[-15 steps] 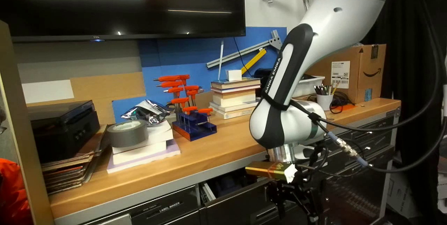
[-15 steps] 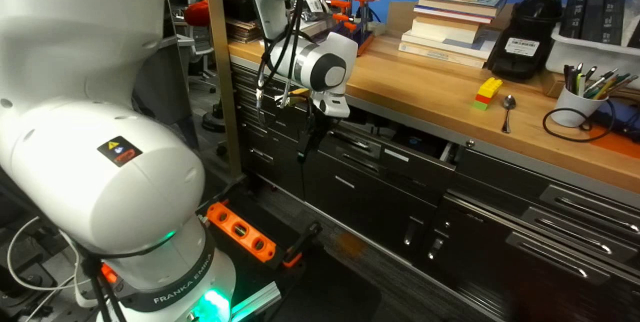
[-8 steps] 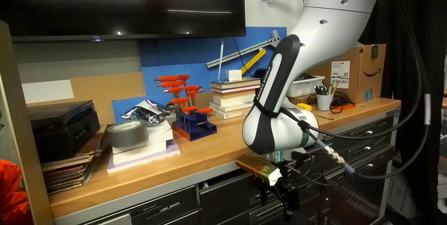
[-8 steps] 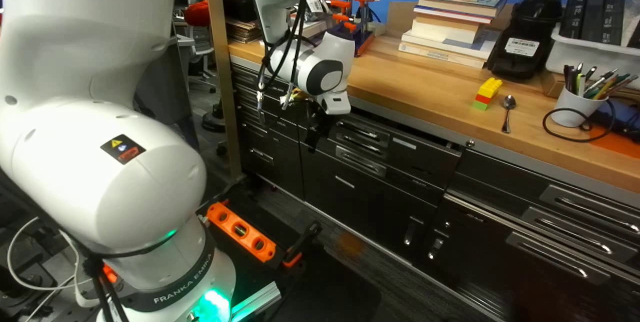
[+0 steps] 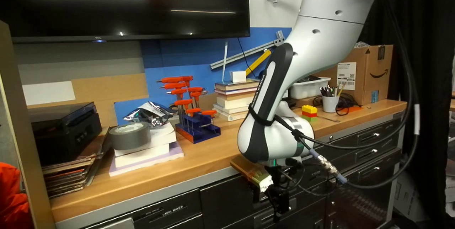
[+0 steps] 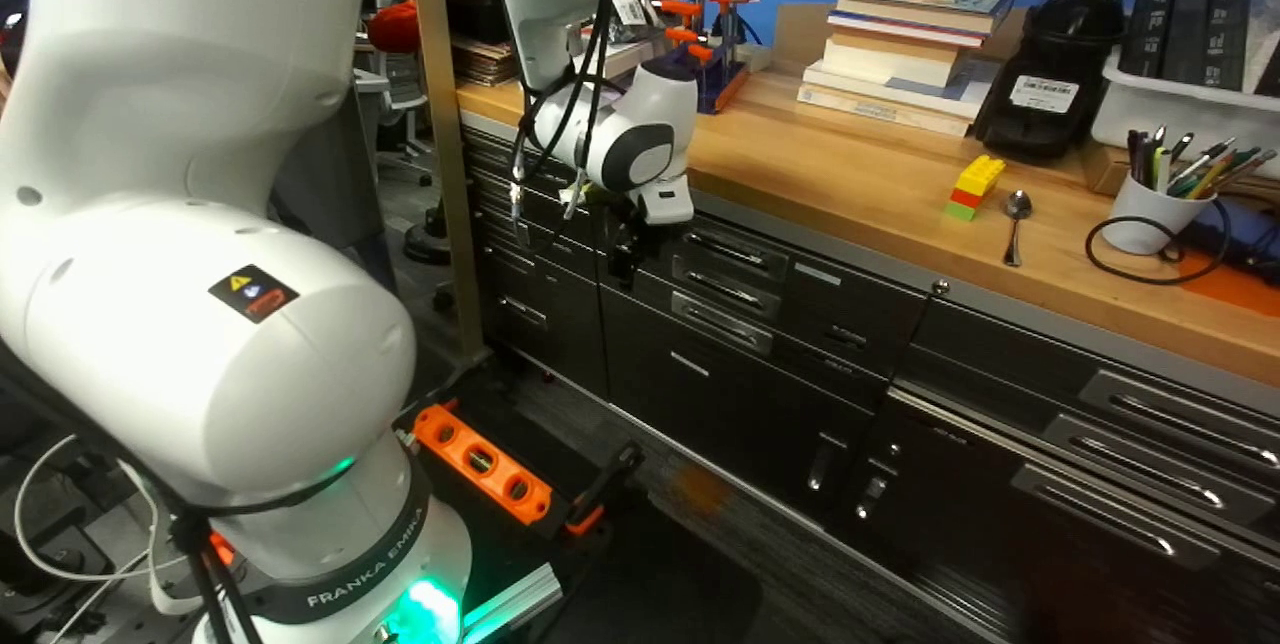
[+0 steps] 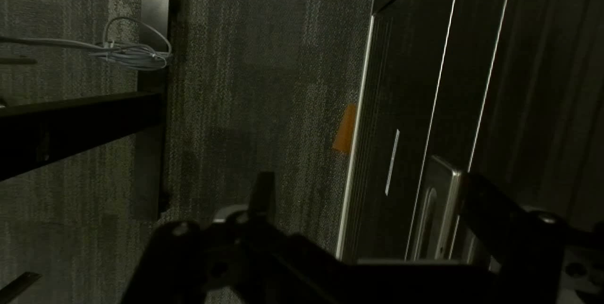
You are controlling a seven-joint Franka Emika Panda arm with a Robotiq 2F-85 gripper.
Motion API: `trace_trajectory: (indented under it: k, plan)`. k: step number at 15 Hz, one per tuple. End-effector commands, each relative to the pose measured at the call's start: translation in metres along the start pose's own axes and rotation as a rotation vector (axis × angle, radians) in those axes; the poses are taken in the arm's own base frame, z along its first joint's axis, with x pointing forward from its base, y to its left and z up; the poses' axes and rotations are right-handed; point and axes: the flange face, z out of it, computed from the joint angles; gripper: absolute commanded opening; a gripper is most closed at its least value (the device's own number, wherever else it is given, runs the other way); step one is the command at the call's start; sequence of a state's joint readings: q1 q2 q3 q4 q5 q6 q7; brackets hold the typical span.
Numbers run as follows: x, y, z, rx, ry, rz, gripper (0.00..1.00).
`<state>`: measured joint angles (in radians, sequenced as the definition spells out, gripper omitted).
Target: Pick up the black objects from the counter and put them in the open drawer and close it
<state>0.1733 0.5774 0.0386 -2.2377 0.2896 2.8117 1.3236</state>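
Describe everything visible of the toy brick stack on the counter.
The toy brick stack is block-shaped, yellow on top, red in the middle and green at the bottom, with raised studs on its upper face. It looks like plastic. It stands upright on the wooden counter, near the spoon but apart from it. In both exterior views, only the counter appears to touch it.

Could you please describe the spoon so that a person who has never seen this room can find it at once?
In an exterior view, follow the wooden counter to the white cup of pens. Between that cup and a stack of colourful toy bricks lies the spoon. Unlike those neighbours, it is slim, shiny metal and lies flat.
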Motion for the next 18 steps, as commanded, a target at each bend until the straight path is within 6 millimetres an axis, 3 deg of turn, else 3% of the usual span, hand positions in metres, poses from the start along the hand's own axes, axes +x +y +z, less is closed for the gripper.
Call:
trace_trajectory:
  k: [1,5,11,18]
  plan:
    - [-0.006,-0.013,-0.014,0.021,0.002,-0.034,1.0]
    - [-0.01,-0.005,-0.063,-0.147,0.039,-0.222,1.0]
    - [0.007,0.037,-0.158,-0.361,0.071,-0.437,1.0]
    - [0.026,0.056,-0.27,-0.344,0.102,-0.739,1.0]
